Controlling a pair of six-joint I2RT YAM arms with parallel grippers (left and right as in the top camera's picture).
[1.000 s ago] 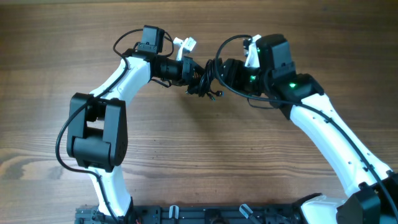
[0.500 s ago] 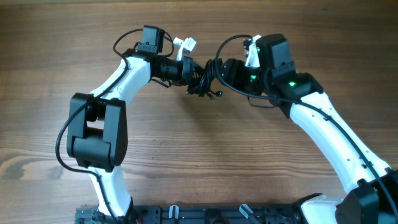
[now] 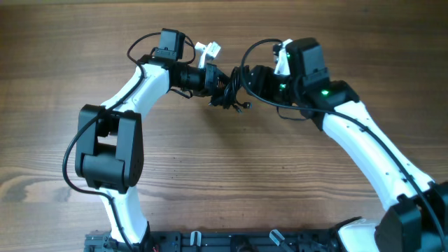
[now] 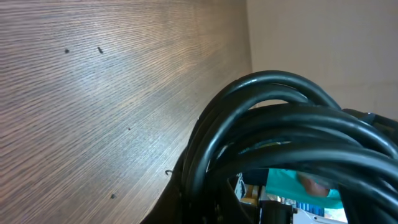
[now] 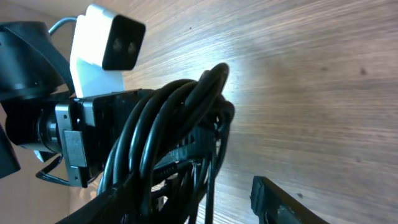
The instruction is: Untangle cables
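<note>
A black rail [image 3: 210,241] is running along the near edge. Beyond it, bare wood-grain counter [image 3: 231,168] is lying open. Farther back, the cables [image 3: 228,91] are bunching in a knotted bundle between the grippers. The left gripper [image 3: 214,79] is clamping them, and the right gripper [image 3: 246,80] is standing apart at the bundle. A beige surface [image 4: 323,37] is showing past the counter's edge.

A brown wood-grain table [image 3: 210,175] bears a few small dark specks [image 4: 99,50].

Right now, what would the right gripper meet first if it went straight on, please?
Most likely the cable bundle held up by the left gripper, directly ahead of the right gripper; depth is hard to judge.
</note>
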